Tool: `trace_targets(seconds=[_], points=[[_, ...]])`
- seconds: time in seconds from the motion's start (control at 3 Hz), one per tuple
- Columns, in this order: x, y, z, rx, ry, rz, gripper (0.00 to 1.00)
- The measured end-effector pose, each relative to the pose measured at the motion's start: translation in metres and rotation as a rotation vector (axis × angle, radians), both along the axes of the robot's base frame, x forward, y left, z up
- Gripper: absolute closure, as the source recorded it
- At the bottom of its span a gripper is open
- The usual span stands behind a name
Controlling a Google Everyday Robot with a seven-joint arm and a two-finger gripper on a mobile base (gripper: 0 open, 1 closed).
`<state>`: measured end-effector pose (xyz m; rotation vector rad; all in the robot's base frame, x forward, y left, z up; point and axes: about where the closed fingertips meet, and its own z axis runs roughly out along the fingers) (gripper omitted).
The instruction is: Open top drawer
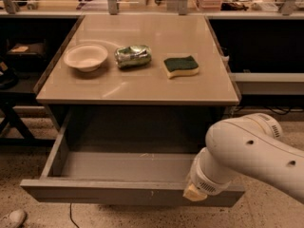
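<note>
The top drawer is a wide grey box under the tan table. It stands pulled far out toward me, and its plain grey interior shows nothing inside. My white arm reaches in from the right. Its wrist ends at the right part of the drawer's front edge. My gripper is there at the front panel, mostly hidden behind the wrist, with only a tan tip showing.
On the table top lie a white bowl, a crushed green can and a green-and-yellow sponge. A white shoe and a cable lie on the speckled floor at lower left. Dark shelving stands on both sides.
</note>
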<state>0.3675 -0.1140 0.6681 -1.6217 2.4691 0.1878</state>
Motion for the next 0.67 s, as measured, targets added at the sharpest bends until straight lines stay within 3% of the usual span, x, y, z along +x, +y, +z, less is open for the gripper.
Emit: trace_targets(seconds=[0.67], points=[[-0.0083, 0.0005, 0.0008, 0.004, 0.007, -0.008, 1.00]])
